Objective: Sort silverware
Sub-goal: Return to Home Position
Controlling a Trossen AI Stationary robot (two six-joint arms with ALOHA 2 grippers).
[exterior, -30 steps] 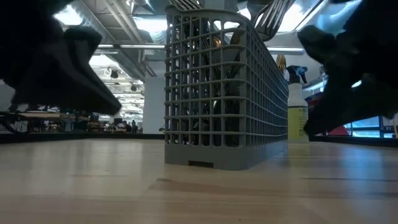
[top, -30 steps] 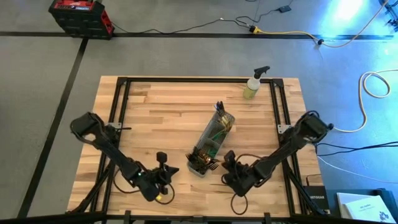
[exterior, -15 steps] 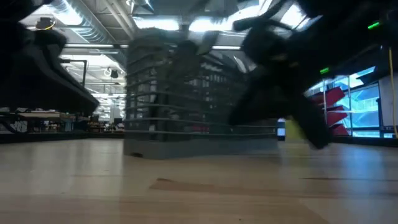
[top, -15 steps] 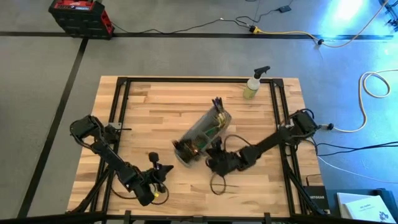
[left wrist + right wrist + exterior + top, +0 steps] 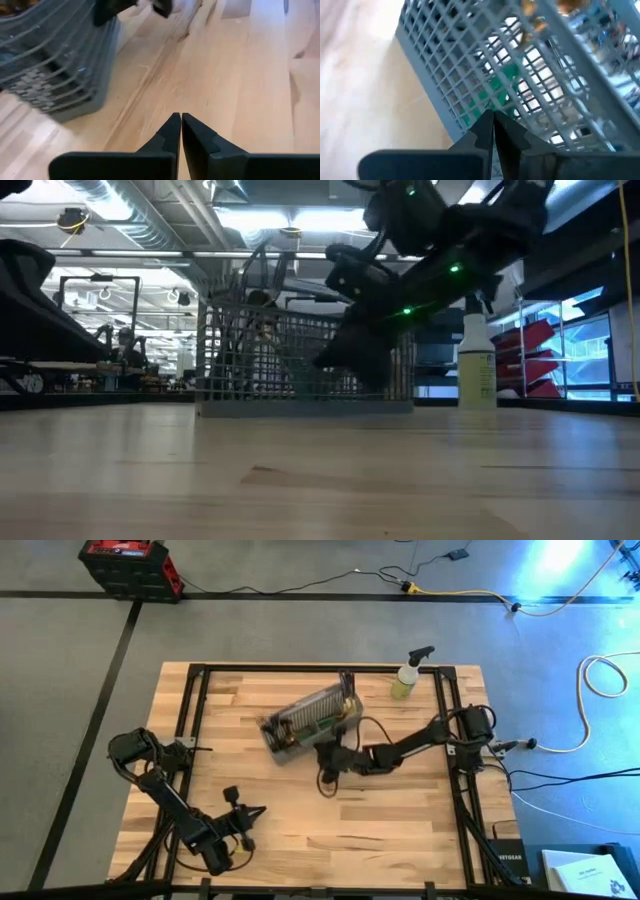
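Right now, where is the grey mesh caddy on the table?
In the high view the grey mesh caddy sits far-centre on the table, left of the spray bottle, with the right gripper close against its near side.

Place: industrial workshop | ceiling ducts | red bins | floor cables

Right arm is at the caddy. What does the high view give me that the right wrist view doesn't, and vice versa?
Only the high view: the caddy sitting toward the table's far side, the spray bottle at the far edge, and the left gripper near the front edge. Only the right wrist view: the right gripper shut, tips close to the mesh wall, and a green handle behind it. Both: the caddy with the right gripper beside it.
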